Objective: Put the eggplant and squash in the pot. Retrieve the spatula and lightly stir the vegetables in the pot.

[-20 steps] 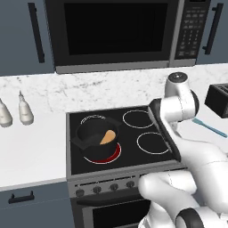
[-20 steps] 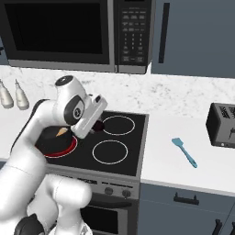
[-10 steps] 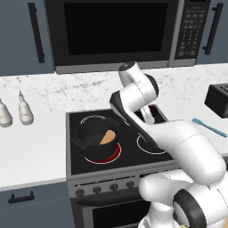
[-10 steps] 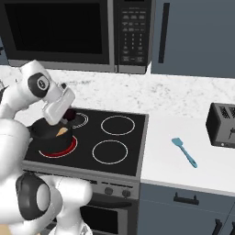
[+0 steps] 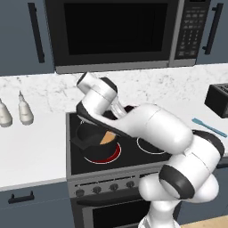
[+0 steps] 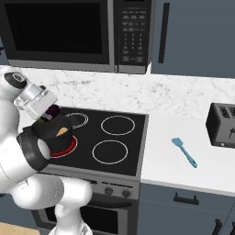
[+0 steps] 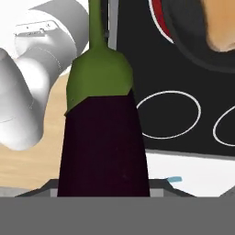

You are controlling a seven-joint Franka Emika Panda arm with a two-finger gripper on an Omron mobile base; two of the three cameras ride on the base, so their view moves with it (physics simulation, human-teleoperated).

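Note:
My gripper [image 6: 47,110] is shut on the eggplant [image 7: 103,147], a glossy dark purple vegetable with a green cap and stem. In the right base view the eggplant [image 6: 53,111] hangs just above the rear rim of the pot [image 6: 51,136]. The dark pot [image 5: 94,141] stands on the glowing front left burner, and the tan squash [image 5: 107,137] lies inside it. The squash [image 7: 222,28] and pot [image 7: 193,41] appear at the hand view's top right. The teal spatula [image 6: 184,152] lies on the counter right of the stove, far from my gripper [image 5: 123,109].
A black toaster [image 6: 222,125] stands at the right end of the counter. Two pale bottles [image 5: 25,111] stand on the counter left of the stove. A microwave [image 5: 113,33] hangs above the cooktop. The right burners [image 6: 118,125] are bare.
The arm has swung from the right side of the stove leftward to above the pot, carrying the eggplant. Pot, squash and spatula have not moved.

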